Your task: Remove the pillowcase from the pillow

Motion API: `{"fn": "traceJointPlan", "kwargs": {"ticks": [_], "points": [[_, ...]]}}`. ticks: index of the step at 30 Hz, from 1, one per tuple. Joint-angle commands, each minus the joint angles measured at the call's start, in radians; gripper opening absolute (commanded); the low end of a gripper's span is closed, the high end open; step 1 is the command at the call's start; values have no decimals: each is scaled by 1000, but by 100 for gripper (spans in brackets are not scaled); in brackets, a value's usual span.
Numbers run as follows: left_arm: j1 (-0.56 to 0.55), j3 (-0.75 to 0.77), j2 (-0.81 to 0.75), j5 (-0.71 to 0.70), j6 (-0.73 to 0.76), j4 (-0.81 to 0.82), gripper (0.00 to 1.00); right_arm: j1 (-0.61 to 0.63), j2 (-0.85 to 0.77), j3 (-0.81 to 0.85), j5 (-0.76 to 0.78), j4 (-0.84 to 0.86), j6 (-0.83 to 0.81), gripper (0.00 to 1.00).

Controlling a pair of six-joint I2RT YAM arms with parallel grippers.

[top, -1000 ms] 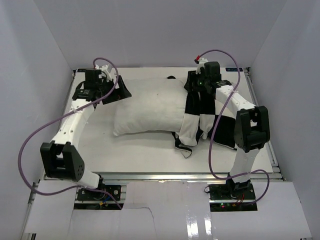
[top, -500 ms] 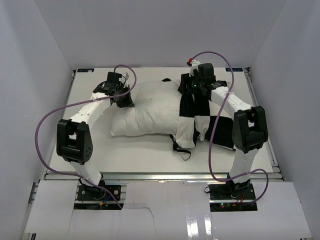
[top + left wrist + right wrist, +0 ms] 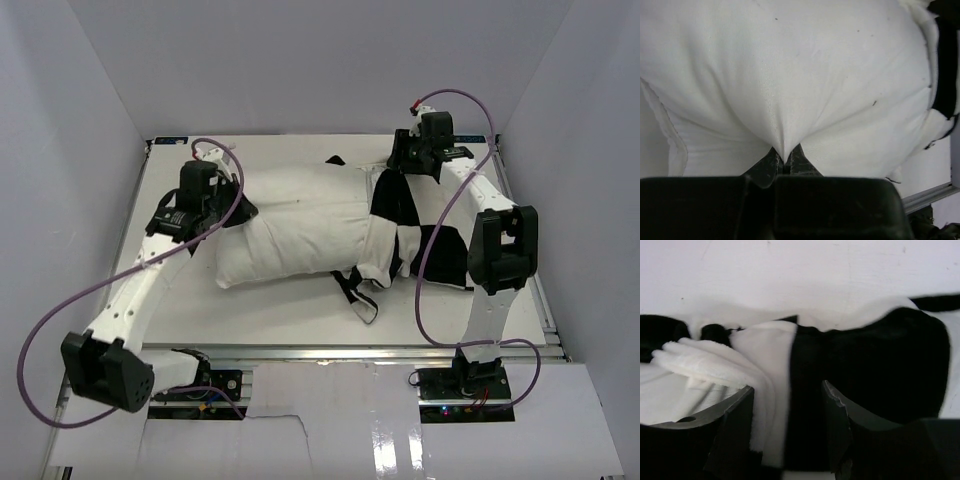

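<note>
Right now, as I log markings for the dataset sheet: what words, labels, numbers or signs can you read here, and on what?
None can be read. The pillow, the checked pillowcase, the table, the left arm and the right arm show no legible text. The pillow's tiny dark specks are not lettering.

The left tool (image 3: 232, 208) now sits further left and nearer than half a second ago, at the left end of the pillow (image 3: 300, 225), and the left arm (image 3: 140, 280) lies stretched low over the desk (image 3: 290, 300) instead of arched high. The right tool (image 3: 402, 165) is now further right and farther back, the pillowcase (image 3: 392, 200) drawn after it. The pillow's left end lies slightly further left.
</note>
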Motion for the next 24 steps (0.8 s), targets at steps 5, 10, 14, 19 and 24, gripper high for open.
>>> {"fn": "traceJointPlan", "kwargs": {"ticks": [5, 10, 14, 19, 24], "points": [[16, 6, -223, 39, -110, 4, 0, 12, -38, 32, 0, -68, 34, 61], [14, -53, -260, 42, -112, 17, 0, 141, -269, -26, -145, -119, -32, 94], [13, -49, -269, 42, -115, 17, 0, 216, -401, -100, -133, -165, -32, 98], [13, -17, -247, 48, -127, 5, 0, 417, -637, -451, 0, -82, -1, 97], [10, 16, -241, 53, -141, -7, 0, 584, -925, -794, 188, -68, 107, 99]]}}
